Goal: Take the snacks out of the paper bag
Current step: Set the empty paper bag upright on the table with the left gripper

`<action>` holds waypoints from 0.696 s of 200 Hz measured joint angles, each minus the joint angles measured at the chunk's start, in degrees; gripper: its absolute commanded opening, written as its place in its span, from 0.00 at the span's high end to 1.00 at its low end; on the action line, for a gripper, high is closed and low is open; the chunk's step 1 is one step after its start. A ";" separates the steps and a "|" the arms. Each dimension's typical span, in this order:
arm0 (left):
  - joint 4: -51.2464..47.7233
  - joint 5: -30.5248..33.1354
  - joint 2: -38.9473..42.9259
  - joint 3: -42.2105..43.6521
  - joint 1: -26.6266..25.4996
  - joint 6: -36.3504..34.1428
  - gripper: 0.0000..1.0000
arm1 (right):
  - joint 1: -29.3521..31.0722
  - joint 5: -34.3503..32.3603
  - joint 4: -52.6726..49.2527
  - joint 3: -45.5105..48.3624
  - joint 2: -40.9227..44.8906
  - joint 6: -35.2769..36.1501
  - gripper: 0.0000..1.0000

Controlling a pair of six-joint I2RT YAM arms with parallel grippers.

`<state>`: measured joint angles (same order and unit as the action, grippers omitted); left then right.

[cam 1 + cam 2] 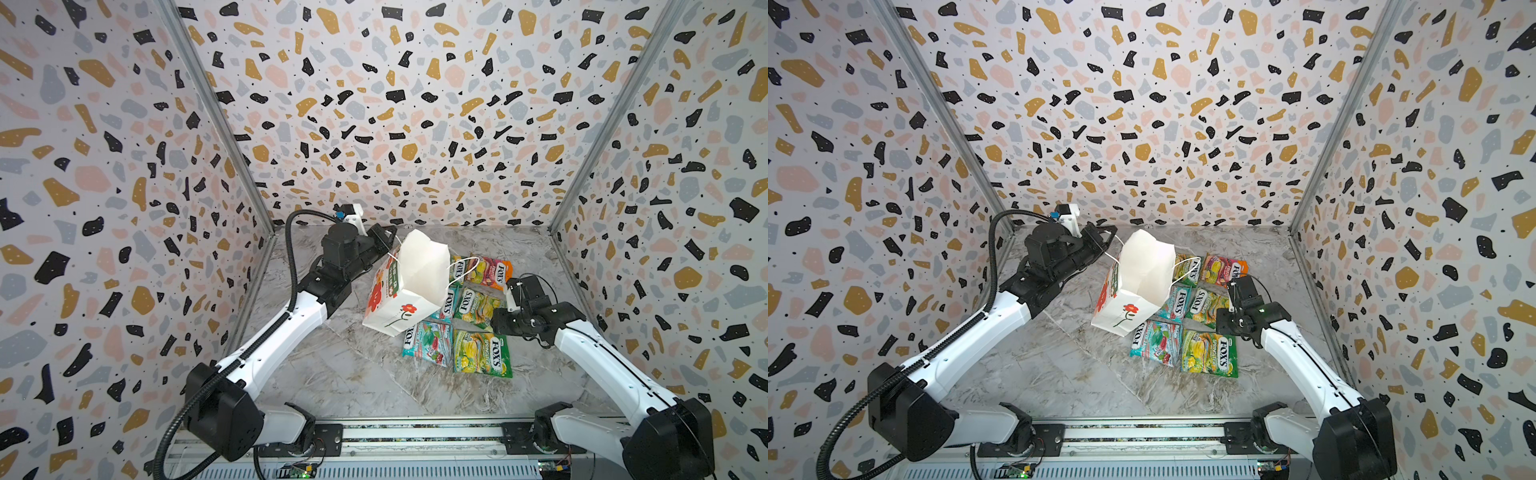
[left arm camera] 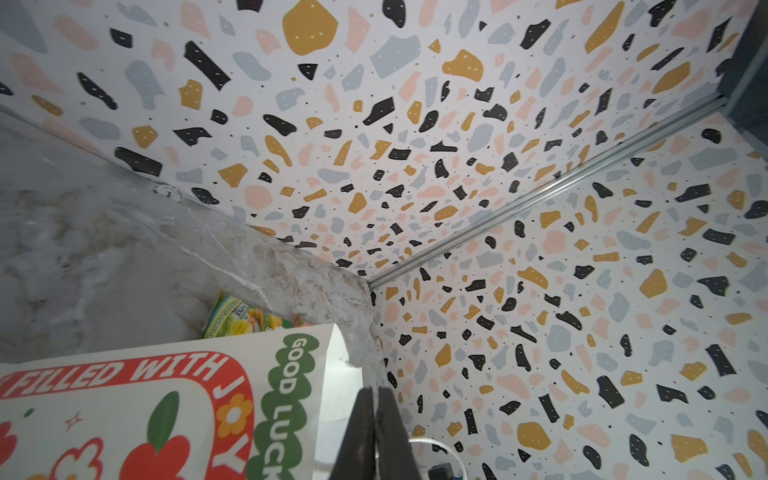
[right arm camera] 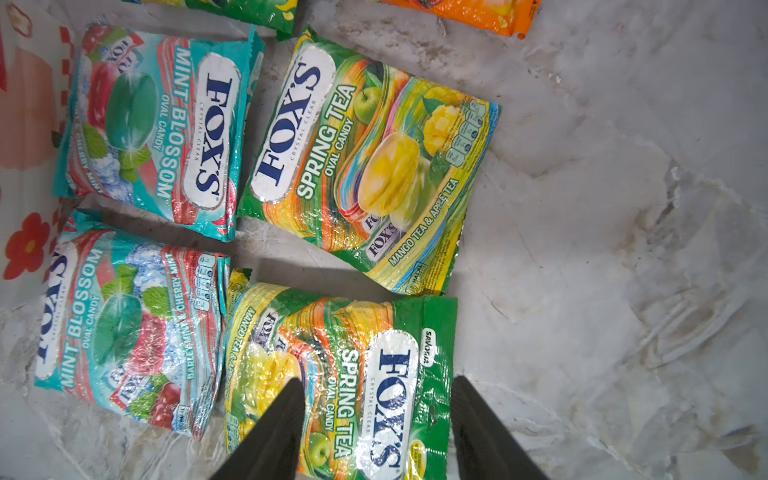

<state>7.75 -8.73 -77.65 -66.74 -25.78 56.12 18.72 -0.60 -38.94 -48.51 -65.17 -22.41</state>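
Hanging tilted, paper bag (image 1: 409, 282) has its cord (image 1: 393, 256) between closed left jaws.

Claw (image 2: 376, 392) pressed together beside printed paper bag (image 2: 166, 374); green packet (image 2: 241, 320) beyond.

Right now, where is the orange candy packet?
In a top view, the orange packet lies flat on the table, right of the paper bag, farther back than a green-yellow packet.

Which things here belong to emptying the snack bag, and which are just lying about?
Job: paper bag, held by the shut left gripper; six FOX'S snack packets lying outside it; open right gripper above them.
Just surroundings: marble table, speckled walls, base rail.
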 measured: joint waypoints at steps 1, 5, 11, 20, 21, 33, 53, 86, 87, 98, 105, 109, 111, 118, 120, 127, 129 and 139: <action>0.00 -0.04 -0.04 0.20 0.22 -0.04 1.00 | 0.00 0.02 0.00 0.00 0.00 0.00 0.42; 0.04 -0.22 -0.24 0.79 0.81 -0.24 1.00 | -0.02 0.02 0.00 0.07 0.02 0.00 0.42; 0.00 -0.46 -0.61 1.53 1.73 -0.63 1.00 | -0.02 0.04 0.00 0.13 0.02 0.00 0.42; -0.04 -0.90 -1.40 2.45 2.91 -1.27 1.00 | -0.02 0.09 -0.02 0.20 0.02 0.00 0.42; -0.04 -0.92 -1.49 2.49 2.99 -1.36 1.00 | -0.02 0.09 0.00 0.20 0.02 0.00 0.42; -0.39 -1.57 -2.69 3.19 4.50 -2.16 1.00 | -0.02 0.22 0.00 0.24 0.02 0.00 0.42; -1.20 -2.10 -4.07 3.39 6.51 -4.70 1.00 | -0.02 0.44 0.02 0.24 0.02 0.00 0.42; -3.69 -2.08 -4.13 2.82 8.57 -9.70 1.00 | -0.02 0.85 0.02 0.24 0.02 0.00 0.42; -3.85 -2.01 -4.13 2.75 8.61 -10.05 1.00 | -0.02 0.85 0.02 0.26 0.02 0.00 0.42; -5.79 -0.94 -4.15 1.86 9.01 -12.24 0.99 | -0.02 0.94 0.02 0.26 0.02 0.00 0.42; -7.50 0.02 -4.22 0.85 9.18 -13.94 0.97 | -0.02 1.01 0.02 0.26 0.02 0.00 0.42; -8.31 0.55 -4.26 0.24 9.29 -15.15 0.96 | -0.02 1.03 0.04 0.26 0.02 0.00 0.42; -8.70 0.76 -4.31 -0.02 9.31 -15.41 0.95 | -0.02 1.03 0.04 0.28 0.02 0.00 0.42; -9.99 1.84 -4.37 -1.01 9.40 -17.09 0.92 | -0.02 1.03 0.13 0.37 0.02 0.00 0.42; -10.27 2.10 -4.37 -1.29 9.40 -17.59 0.90 | -0.02 1.03 0.13 0.42 0.02 0.00 0.42; -11.34 2.99 -4.39 -2.05 9.49 -19.30 0.83 | -0.02 1.03 0.22 0.59 0.02 0.00 0.42; -11.63 3.30 -4.39 -2.25 9.51 -19.58 0.80 | -0.02 1.03 0.22 0.61 0.02 0.00 0.42; -13.11 4.70 -4.39 -3.28 9.62 -21.64 0.61 | -0.02 1.03 0.28 0.90 0.02 0.00 0.42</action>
<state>-5.37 -4.03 -82.04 -70.02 -16.16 34.48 18.70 0.43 -38.65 -47.62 -65.14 -22.41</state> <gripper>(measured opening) 0.201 0.579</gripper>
